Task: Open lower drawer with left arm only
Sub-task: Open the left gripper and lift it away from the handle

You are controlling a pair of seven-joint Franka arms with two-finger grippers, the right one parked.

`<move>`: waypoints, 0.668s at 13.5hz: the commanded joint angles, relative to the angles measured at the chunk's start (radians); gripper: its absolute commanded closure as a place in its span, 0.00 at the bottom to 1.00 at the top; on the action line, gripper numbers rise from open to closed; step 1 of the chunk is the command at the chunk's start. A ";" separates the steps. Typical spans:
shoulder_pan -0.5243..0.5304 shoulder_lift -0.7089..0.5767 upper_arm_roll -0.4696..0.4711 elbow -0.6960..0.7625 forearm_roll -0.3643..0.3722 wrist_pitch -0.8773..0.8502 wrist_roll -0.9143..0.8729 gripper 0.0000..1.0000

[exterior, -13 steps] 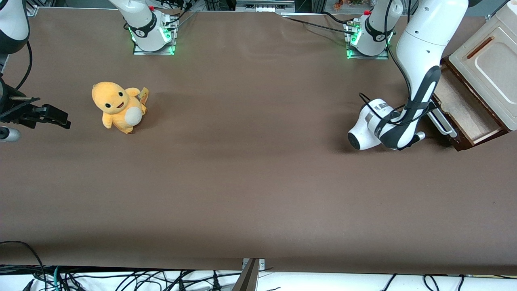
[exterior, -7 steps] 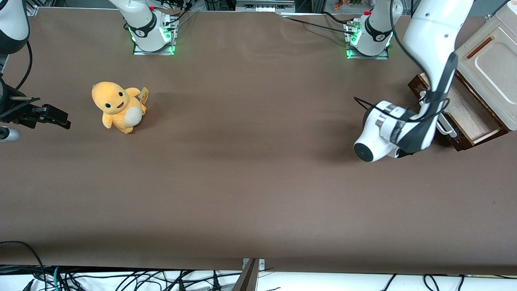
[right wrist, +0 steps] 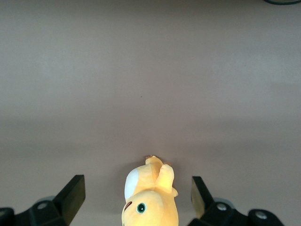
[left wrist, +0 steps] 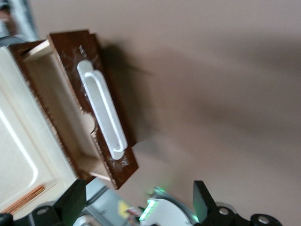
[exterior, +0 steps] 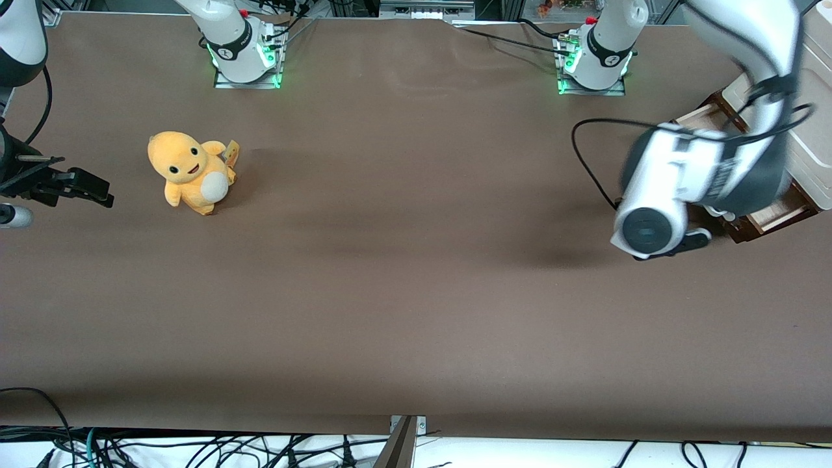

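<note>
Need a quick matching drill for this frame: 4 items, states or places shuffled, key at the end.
Items:
1. lower drawer
2. bar handle
3. gripper
4. plush toy

States or places:
A. open, holding nothing, raised off the table in front of the drawer
B. white, fixed along the dark brown drawer front
C. pulled out, pale wood inside showing
D. on the table toward the parked arm's end

Pairs: 1-C, 2-B, 3-A, 4-D

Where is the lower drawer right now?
The lower drawer sits pulled open under the cream cabinet at the working arm's end of the table; the open claw hangs clear of its handle.
</note>
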 commanded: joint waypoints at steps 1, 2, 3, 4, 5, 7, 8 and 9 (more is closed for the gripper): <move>0.040 -0.015 -0.005 0.132 -0.077 -0.011 0.116 0.00; 0.038 -0.030 -0.007 0.172 -0.094 -0.011 0.141 0.00; 0.038 -0.048 -0.007 0.197 -0.122 -0.011 0.146 0.00; 0.040 -0.067 -0.007 0.203 -0.155 -0.008 0.149 0.00; 0.043 -0.093 -0.007 0.203 -0.177 -0.003 0.149 0.00; 0.075 -0.102 -0.004 0.240 -0.263 0.021 0.234 0.00; 0.103 -0.102 -0.001 0.250 -0.316 0.023 0.311 0.00; 0.116 -0.110 0.012 0.237 -0.378 0.052 0.368 0.00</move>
